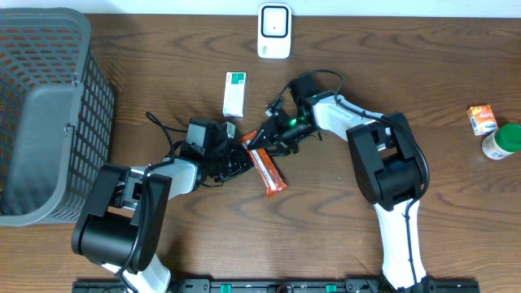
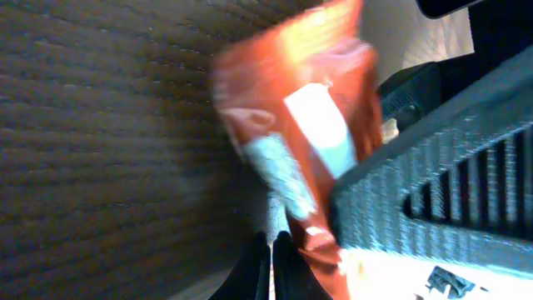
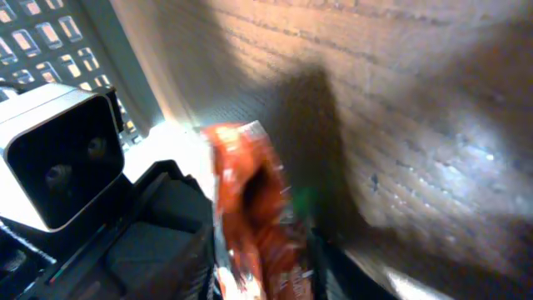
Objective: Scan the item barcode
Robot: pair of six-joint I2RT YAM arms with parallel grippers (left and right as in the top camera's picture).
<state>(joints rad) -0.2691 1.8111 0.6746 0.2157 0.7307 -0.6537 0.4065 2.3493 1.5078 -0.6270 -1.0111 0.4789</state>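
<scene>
Left claw point(image 1: 242, 153): we see it closed, its two dark fingers point(image 2: 254, 271) pressed together in the left wrist view. It points at the packet's upper end, and we cannot tell whether it pinches any wrapper.
Right claw point(image 1: 273, 135): it faces the left claw from the opposite side. In its own view a dark finger stands on each side of the packet, but blur keeps us from telling whether they clamp it or stand just clear.
Packet point(image 1: 267, 169): orange-red, long and thin. We find it at mid-table between the two claws, its upper end at their tips and its lower end slanting toward the front edge and the right in the overhead view. A pale label patch shows on it in the left wrist view. We cannot tell whether it rests flat on the wood.
Scanner point(image 1: 274, 31): white with a dark window, at the table's back edge, well apart from the packet.
Box point(image 1: 234, 93): white with a green end, lying flat between the scanner and the claws, near the left claw.
Basket point(image 1: 89, 98): grey mesh, at the left end, well apart from the packet.
Carton point(image 1: 481, 120) and jar point(image 1: 503, 140): a small orange carton and a green-lidded jar, just beside each other at the right end.
Table point(image 1: 423, 73): dark brown wood grain.
</scene>
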